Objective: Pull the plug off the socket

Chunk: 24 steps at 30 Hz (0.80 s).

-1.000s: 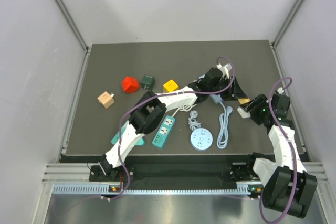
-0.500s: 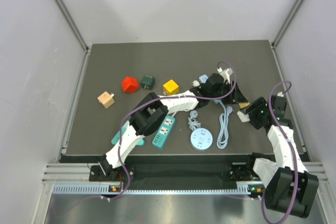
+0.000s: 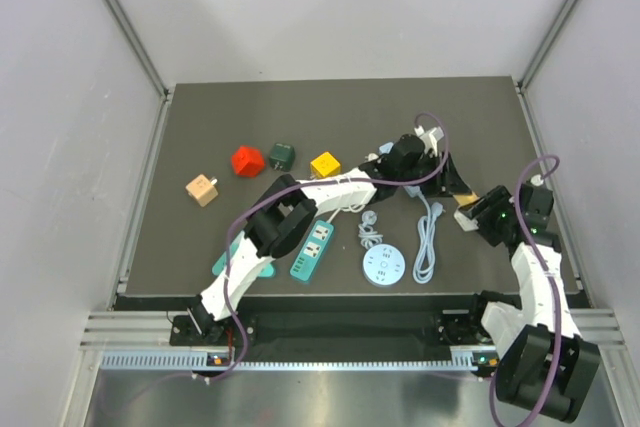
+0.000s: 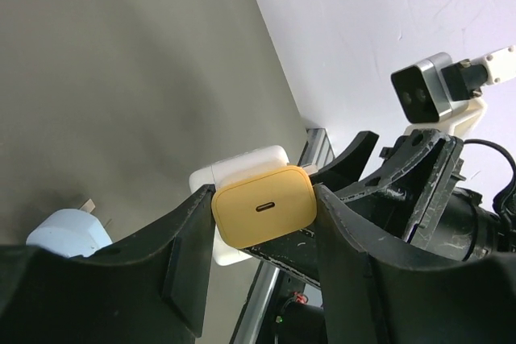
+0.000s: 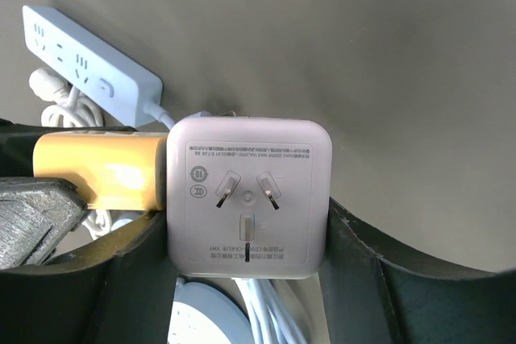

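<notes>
A dark, matte grey table mat spreads out beneath and to the left of the white socket, which is held up near the mat's right edge. The left arm, white shells with black joints and a purple cable looped along it, stretches across the mat to reach the socket from the left. The right arm comes up to it from the near side.

Well left of the socket lies a long teal power strip. Nearer, to its lower left, are a flat, round pale-blue disc and a coiled pale-blue cord. Far to the left stand four small cubes: red, dark green, yellow and peach.

The socket is a smooth, glossy white block with rounded corners. The face seen by the right wrist camera carries three metal pins and fine grey print. The right gripper is clamped on it, one black finger pressed against each side.

The yellow plug is a smaller satin-plastic block with soft corners and a slim oval port on its end face. It butts against the socket's side with no gap showing. The left gripper is closed on it, its curved black fingers hugging both flanks.
</notes>
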Available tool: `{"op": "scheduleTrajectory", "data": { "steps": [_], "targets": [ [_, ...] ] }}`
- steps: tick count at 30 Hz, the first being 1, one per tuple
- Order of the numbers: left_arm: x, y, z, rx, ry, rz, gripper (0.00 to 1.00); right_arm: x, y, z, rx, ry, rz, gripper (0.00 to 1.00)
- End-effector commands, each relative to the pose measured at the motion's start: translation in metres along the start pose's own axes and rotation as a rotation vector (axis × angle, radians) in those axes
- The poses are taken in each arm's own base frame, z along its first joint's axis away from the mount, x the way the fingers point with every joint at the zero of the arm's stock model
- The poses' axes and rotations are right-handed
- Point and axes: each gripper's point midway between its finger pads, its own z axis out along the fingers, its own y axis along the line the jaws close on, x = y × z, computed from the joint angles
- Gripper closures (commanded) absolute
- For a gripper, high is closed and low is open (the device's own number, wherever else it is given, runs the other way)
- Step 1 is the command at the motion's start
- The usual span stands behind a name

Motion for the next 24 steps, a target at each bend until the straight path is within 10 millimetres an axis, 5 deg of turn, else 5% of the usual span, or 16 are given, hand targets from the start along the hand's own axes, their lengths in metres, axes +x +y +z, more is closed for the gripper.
{"op": "scheduleTrajectory", "data": {
  "steps": [1,8,14,15,19,24],
  "targets": [
    [-0.113,-0.048,-0.041,0.072,-0.232,0.112,1.00,-0.024,-0.063,-0.007,0.300,-0.131,-0.004,1.00],
    [-0.144,-0.033,-0.032,-0.003,-0.270,0.208,1.00,-0.002,-0.046,-0.005,0.253,-0.066,-0.056,1.00],
    [-0.166,-0.018,-0.048,-0.062,-0.310,0.237,1.00,-0.006,-0.052,-0.008,0.291,-0.092,-0.031,1.00],
    [-0.167,-0.009,-0.052,-0.079,-0.308,0.229,1.00,-0.010,-0.055,-0.009,0.295,-0.106,-0.008,1.00],
    [-0.169,-0.030,-0.081,-0.121,-0.322,0.302,1.00,-0.027,-0.047,-0.011,0.275,-0.148,-0.047,1.00],
    [-0.162,-0.008,-0.135,-0.390,-0.299,0.455,1.00,-0.011,-0.038,0.002,0.237,-0.043,-0.122,1.00]
  ]
}}
